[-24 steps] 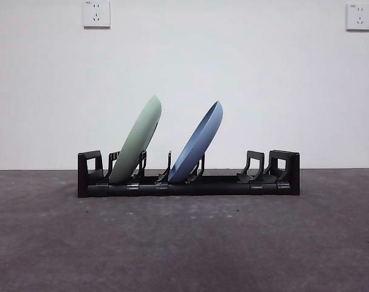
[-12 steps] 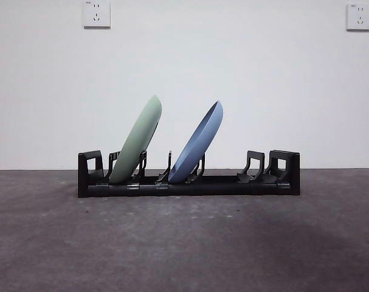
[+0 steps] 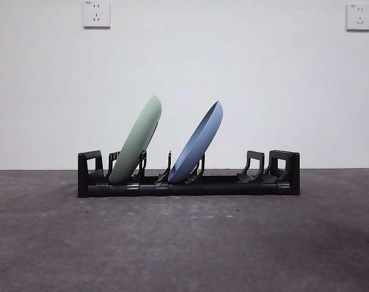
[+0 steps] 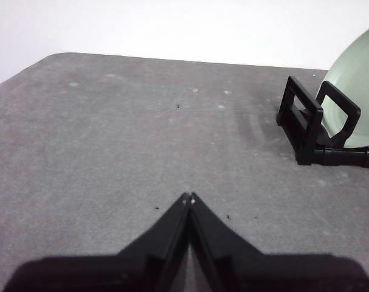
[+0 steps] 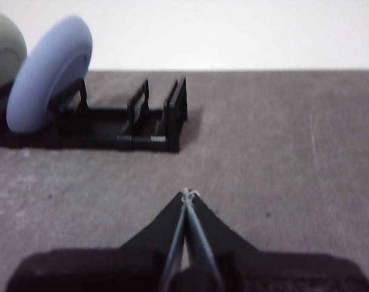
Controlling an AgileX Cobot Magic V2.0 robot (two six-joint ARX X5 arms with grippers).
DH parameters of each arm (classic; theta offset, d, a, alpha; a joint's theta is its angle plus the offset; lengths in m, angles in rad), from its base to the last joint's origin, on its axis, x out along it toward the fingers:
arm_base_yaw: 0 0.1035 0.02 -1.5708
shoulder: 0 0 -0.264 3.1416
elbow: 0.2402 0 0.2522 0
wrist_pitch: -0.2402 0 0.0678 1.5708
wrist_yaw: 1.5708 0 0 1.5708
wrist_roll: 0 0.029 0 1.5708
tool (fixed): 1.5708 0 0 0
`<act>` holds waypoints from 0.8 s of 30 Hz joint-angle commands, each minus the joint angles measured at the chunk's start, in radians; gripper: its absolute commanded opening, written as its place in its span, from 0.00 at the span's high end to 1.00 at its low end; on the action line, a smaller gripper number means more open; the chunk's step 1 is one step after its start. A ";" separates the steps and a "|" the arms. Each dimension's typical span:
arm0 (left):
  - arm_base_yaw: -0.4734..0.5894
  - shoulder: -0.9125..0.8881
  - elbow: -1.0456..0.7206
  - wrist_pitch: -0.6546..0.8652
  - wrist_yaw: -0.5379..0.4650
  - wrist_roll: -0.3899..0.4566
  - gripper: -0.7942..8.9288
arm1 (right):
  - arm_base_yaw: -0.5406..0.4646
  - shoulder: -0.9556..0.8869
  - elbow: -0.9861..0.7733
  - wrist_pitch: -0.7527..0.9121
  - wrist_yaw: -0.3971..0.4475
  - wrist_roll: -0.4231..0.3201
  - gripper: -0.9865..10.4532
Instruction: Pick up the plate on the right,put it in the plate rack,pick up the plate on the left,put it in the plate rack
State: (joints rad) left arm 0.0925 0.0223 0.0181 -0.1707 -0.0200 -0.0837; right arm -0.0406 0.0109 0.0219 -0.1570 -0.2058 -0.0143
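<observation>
White wall and a grey matte table (image 3: 184, 243) frame the long low black plate rack (image 3: 188, 176), which holds a pale green round plate (image 3: 137, 141) and a blue round plate (image 3: 198, 145), both leaning toward 1 o'clock in separate slots. Judging by this, both placements look done; nothing calls for another grasp. The left gripper (image 4: 188, 198) and right gripper (image 5: 188, 193) sit clenched and empty, well apart from the rack.

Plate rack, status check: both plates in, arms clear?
Left gripper and right gripper both shut, empty, off the plate rack. Green plate and blue plate both slotted, leaning. Nothing in the way.
</observation>
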 commanded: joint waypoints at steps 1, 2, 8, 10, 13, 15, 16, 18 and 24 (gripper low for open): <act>0.000 0.000 -0.011 0.007 0.002 -0.010 0.92 | 0.000 -0.003 -0.008 -0.011 0.004 0.016 0.91; 0.000 0.000 -0.011 0.007 0.001 -0.010 0.92 | 0.000 -0.003 -0.008 -0.011 0.003 0.027 0.91; 0.000 0.000 -0.011 0.007 0.002 -0.010 0.92 | 0.000 -0.003 -0.008 -0.011 0.005 0.066 0.91; 0.000 0.000 -0.011 0.007 0.001 -0.010 0.92 | 0.000 0.000 -0.007 -0.011 0.005 0.066 0.91; 0.000 0.000 -0.011 0.007 0.002 -0.010 0.92 | 0.000 0.001 -0.007 -0.011 0.005 0.066 0.91; 0.000 0.000 -0.011 0.007 0.002 -0.010 0.92 | 0.000 0.001 -0.007 -0.011 0.005 0.066 0.91; 0.000 0.000 -0.011 0.007 0.001 -0.010 0.92 | 0.000 0.001 -0.007 -0.011 0.005 0.066 0.91; 0.000 0.000 -0.011 0.007 0.002 -0.010 0.92 | 0.000 0.001 -0.007 -0.011 0.005 0.066 0.91; 0.000 0.000 -0.011 0.007 0.002 -0.010 0.92 | 0.000 0.001 -0.007 -0.011 0.005 0.066 0.91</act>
State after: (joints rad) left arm 0.0925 0.0223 0.0181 -0.1707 -0.0193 -0.0841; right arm -0.0402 0.0109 0.0219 -0.1669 -0.2054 0.0418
